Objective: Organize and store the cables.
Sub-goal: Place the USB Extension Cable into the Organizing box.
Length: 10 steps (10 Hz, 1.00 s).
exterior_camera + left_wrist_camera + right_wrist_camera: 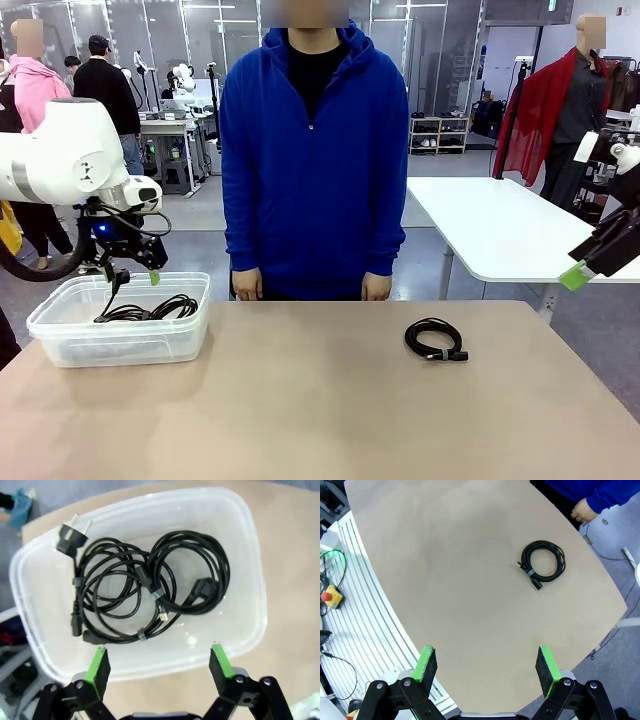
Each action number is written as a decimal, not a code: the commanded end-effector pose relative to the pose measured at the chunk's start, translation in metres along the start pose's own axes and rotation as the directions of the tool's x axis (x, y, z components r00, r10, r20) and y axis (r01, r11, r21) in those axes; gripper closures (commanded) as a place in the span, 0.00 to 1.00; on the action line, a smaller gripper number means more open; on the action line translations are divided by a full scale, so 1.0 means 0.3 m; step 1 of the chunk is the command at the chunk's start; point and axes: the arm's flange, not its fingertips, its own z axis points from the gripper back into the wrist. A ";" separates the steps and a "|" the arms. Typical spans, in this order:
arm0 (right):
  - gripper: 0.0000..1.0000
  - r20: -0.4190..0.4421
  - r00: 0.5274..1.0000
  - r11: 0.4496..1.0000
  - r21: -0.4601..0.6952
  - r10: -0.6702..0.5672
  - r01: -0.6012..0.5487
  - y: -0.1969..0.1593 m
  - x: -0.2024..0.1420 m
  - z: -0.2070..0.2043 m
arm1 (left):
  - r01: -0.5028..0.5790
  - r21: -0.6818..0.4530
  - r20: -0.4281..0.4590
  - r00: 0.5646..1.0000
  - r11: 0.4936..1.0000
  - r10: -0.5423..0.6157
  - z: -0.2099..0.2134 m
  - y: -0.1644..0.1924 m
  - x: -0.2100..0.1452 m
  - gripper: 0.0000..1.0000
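A clear plastic bin (60,305) stands at the table's left. Inside it lie black coiled cables (150,311), seen from above as overlapping loops (120,595) and one round coil (197,572). One plug (67,536) leans up against the bin's wall. My left gripper (138,272) hovers open just above the bin (252,545), its green fingers (97,666) holding nothing. Another coiled cable (435,340) lies alone on the table right of centre. My right gripper (585,268) hangs open high off the table's right edge, well away from that coil (543,562).
A person in a blue hoodie (312,160) stands at the far edge, both hands (247,285) hanging down by the tabletop. A white table (500,225) stands behind at the right. Under the right wrist, slotted rails and a red button box (330,596) border the table.
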 end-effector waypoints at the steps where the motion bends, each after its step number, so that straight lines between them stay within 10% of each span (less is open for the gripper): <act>1: 0.00 0.011 1.000 1.000 0.011 0.008 -0.008 0.003 -0.001 -0.001 | 0.138 0.019 0.067 0.988 0.990 -0.139 0.070 -0.001 -0.116 0.00; 10: 0.00 0.000 1.000 1.000 0.000 0.000 0.000 0.000 0.000 0.000 | 0.309 -0.043 0.196 0.935 0.950 -0.295 0.271 -0.105 -0.583 0.00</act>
